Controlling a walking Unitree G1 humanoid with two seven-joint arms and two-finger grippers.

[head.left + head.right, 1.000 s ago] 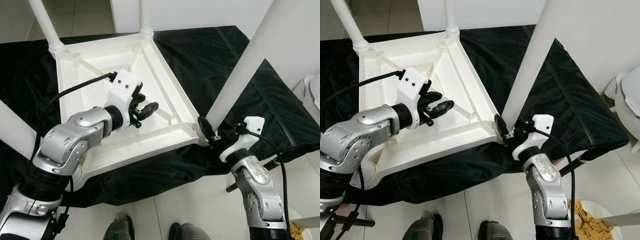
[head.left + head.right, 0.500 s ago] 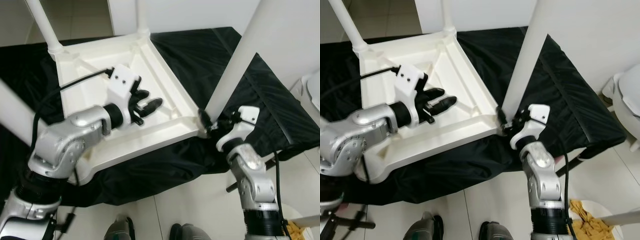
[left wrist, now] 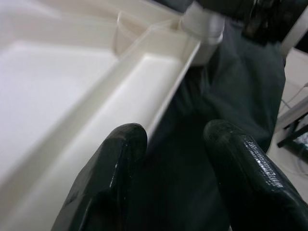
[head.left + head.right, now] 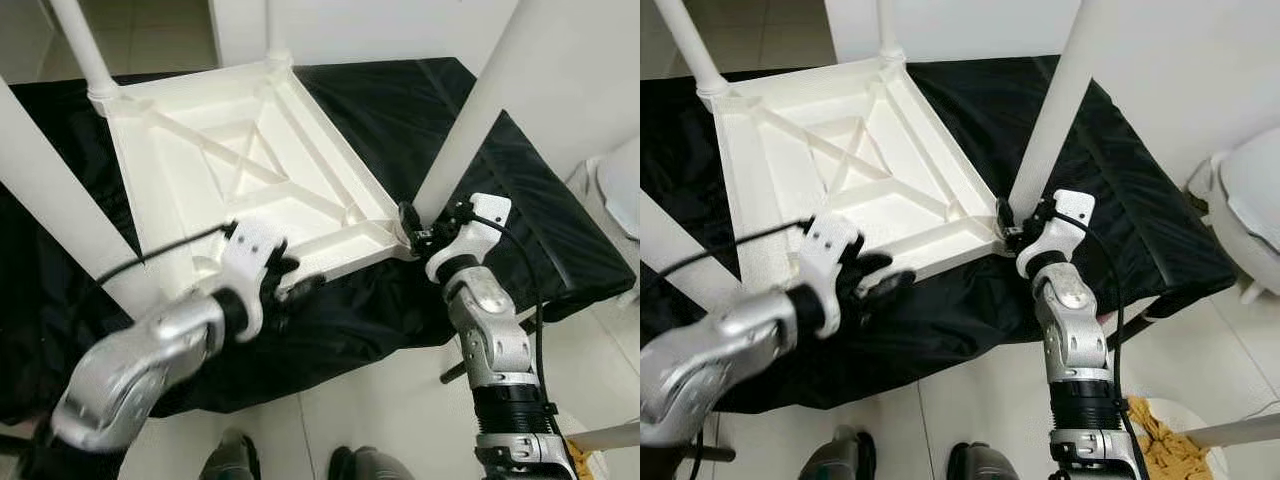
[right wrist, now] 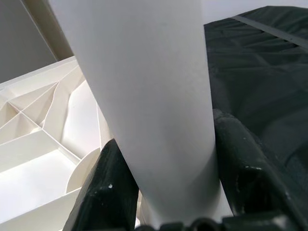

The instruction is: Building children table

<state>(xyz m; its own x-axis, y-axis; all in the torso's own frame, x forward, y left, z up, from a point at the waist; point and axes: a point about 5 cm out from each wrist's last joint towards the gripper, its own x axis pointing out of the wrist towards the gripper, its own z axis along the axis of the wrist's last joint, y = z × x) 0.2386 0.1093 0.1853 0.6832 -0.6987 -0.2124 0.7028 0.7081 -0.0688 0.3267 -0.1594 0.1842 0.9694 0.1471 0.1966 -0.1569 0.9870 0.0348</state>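
A white tabletop [image 4: 220, 170] lies upside down on a black cloth [image 4: 500, 170], its ribbed underside facing up. White legs stand up from its corners.

The right gripper [image 4: 415, 225] is at the tabletop's near right corner, where one leg [image 4: 470, 120] rises from its socket. In the right wrist view the two black fingers [image 5: 108, 192] sit on either side of the leg [image 5: 144, 96], pressed against it, so the gripper is clamped on the leg just above the socket.

The left gripper [image 4: 290, 290] hangs at the tabletop's near edge, over the cloth. It is blurred in the head views; the left wrist view shows its fingers [image 3: 115, 163] spread apart with nothing between them, one seemingly just beside the rim [image 3: 168, 82].

Two shoes [image 4: 230, 462] stand on the floor tiles [image 4: 390, 410] below.
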